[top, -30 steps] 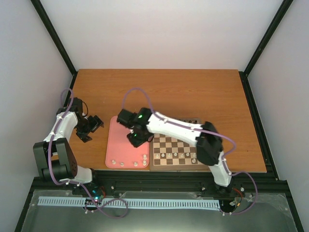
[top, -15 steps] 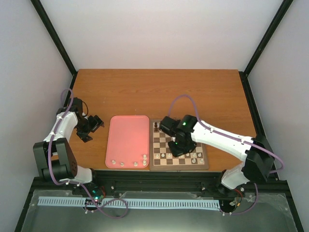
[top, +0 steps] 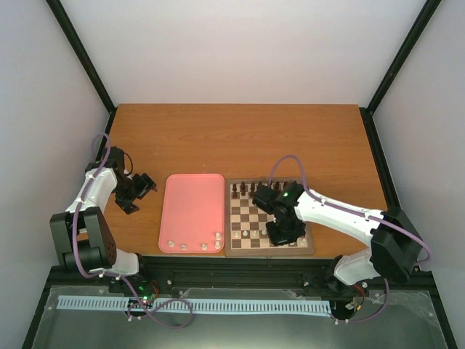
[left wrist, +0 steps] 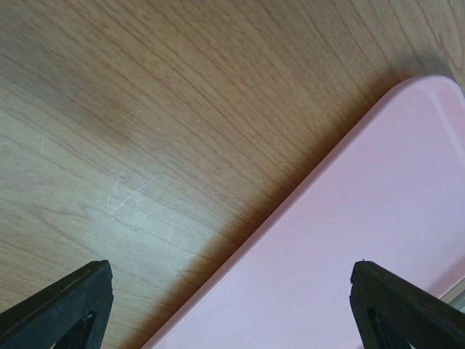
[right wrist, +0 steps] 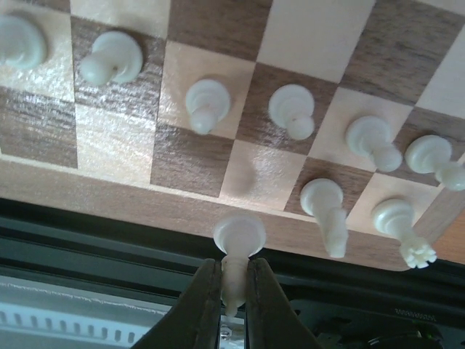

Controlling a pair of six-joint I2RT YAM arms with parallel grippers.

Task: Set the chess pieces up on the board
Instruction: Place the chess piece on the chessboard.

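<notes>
Right hand (right wrist: 232,275) nearer, tight on piece (right wrist: 238,237)

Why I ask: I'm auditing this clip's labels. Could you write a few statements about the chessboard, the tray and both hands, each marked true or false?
1. The right hand is shut on a small cream chess piece. True.
2. That piece is over the far edge of the square wooden checkered chessboard. False: it is at the board's near border.
3. The plain pink rectangular tray lies left of the chessboard. True.
4. The tray holds nothing. False: a few small cream pieces line its near edge.
5. The left hand grips a dark piece. False: it is open and empty, beside the tray.
</notes>
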